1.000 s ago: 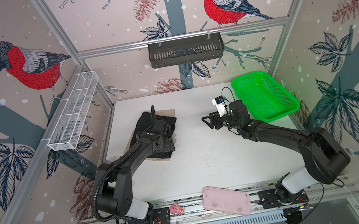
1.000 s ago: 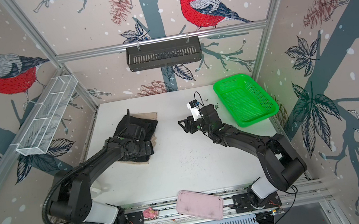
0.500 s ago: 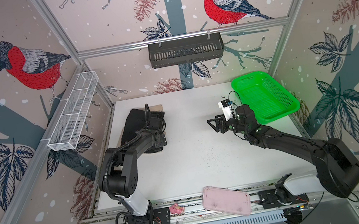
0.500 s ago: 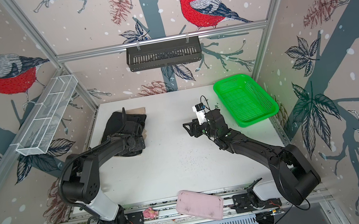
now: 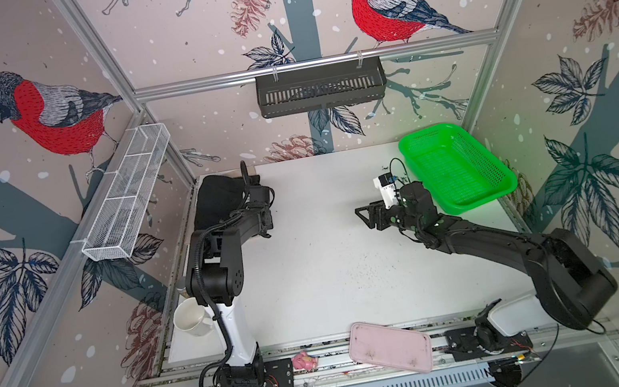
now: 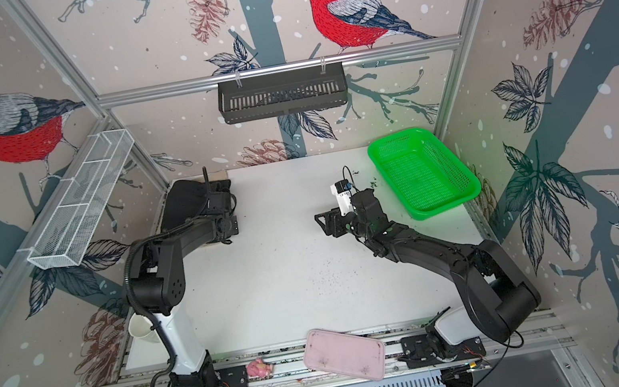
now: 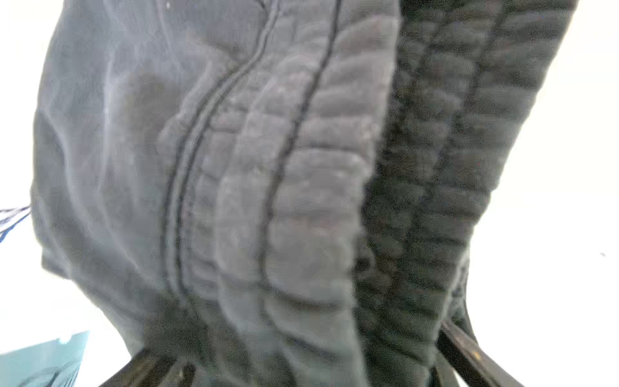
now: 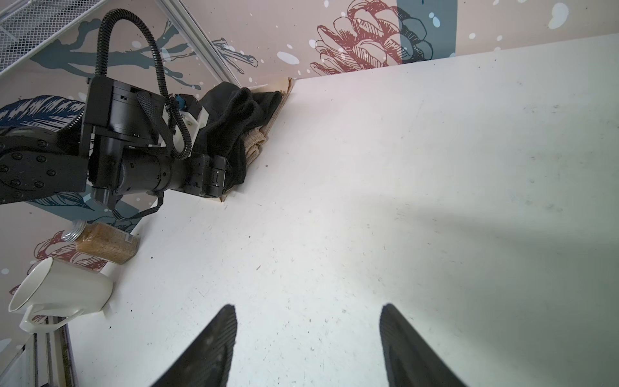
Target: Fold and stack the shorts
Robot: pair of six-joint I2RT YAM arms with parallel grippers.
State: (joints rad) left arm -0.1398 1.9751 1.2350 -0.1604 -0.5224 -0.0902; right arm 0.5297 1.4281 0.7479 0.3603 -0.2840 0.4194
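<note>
Though half covered by the left arm, readable in both top views as one dark heap: black shorts [image 5: 216,201] at ten o'clock on the table [image 5: 333,275], tucked into the far corner, long axis roughly twelve-to-six along that edge. Left hand [image 5: 265,223] right at the heap's five-o'clock corner, arm folded tight, elbow close above its base, forearm reaching toward one o'clock. Right hand [image 5: 366,217] well apart near the table's middle, level, aimed at nine o'clock, green basket [image 5: 459,166] behind it at two o'clock. From that right hand, shorts lying at about ten o'clock across bare table; left arm plainly the nearer. Seen from the left wrist, filled almost wholly with the gathered black waistband at close range; two dark fingers [image 7: 469,355] spread wide, cloth bulging between their roots, nothing visibly pinched, so apart rather than clamped. Seen from the right wrist, both fingers [image 8: 214,345] parted with only bare table between, holding nothing; beyond, beige shorts [image 8: 253,145] peeping out beneath the black pair, so stacked, black on top. Probably close to done, by the look of the stack; next, likely a clean pull of the left hand back toward five o'clock, away from the heap, without snagging the top layer.
</note>
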